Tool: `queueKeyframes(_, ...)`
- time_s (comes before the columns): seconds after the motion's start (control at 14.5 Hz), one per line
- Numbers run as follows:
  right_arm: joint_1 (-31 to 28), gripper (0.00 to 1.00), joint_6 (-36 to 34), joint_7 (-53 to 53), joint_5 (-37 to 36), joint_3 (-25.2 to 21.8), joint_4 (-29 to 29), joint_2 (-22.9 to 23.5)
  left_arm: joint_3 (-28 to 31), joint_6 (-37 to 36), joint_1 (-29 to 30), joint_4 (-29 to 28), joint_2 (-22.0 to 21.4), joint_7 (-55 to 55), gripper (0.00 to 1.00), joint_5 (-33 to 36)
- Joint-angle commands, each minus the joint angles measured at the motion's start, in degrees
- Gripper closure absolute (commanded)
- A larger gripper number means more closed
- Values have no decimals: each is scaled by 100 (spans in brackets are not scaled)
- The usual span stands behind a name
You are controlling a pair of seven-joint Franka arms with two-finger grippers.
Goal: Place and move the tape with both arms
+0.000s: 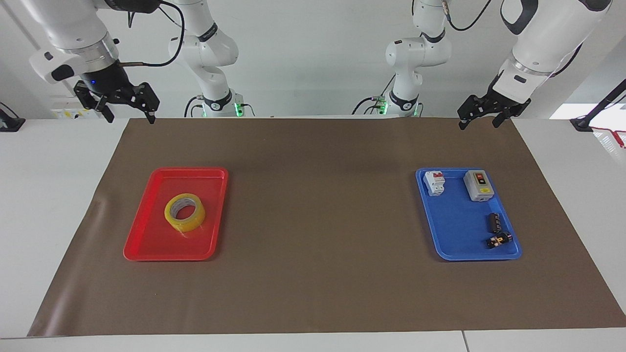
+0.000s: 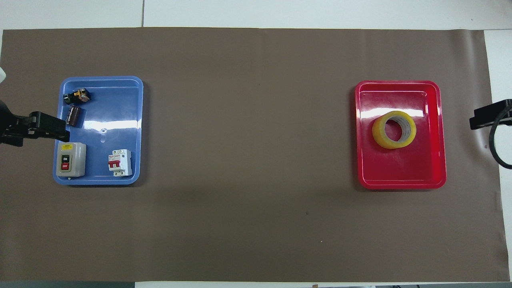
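— What does the tape (image 1: 185, 212) look like from where you stand?

— A wide ring of see-through yellow with a pale core, lying flat on its side in the red tray (image 1: 146, 230), roughly mid-tray. That tray sits toward the right arm's end of the counter (image 1: 49, 195).

— And the surface?

— A big brown sheet (image 1: 318, 220) covers most of the white counter. Toward the left arm's end there is a blue tray (image 1: 455, 230) with a grey on/off switch box (image 1: 478, 185), a white breaker (image 1: 434, 183) and two small dark parts (image 1: 496, 230). The wall is plain white, and two smaller white arms (image 1: 210, 54) with green lights stand by it.

— Where are the pincers?

— The right pincer (image 1: 129, 113) hangs near the middle of the sheet's right short edge, its fingers spread, well apart from the tape. The left pincer (image 1: 480, 121) hangs near the middle of the short edge at its own end, fingers spread too, holding nothing.

— Any open room?

— Plenty: the whole middle of the sheet between the trays is bare, and so is the strip along the edge farthest from the robots.
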Motion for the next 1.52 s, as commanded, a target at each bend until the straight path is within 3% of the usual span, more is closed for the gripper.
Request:
queueKeyframes(0.0,-49,0,-17,97,128,78,-43,-45,-68,57,104,-158,-133,52,0,-82)
queueKeyframes(1.45,-49,0,-35,-220,-57,87,-132,-107,-59,57,104,-158,-133,52,0,-82)
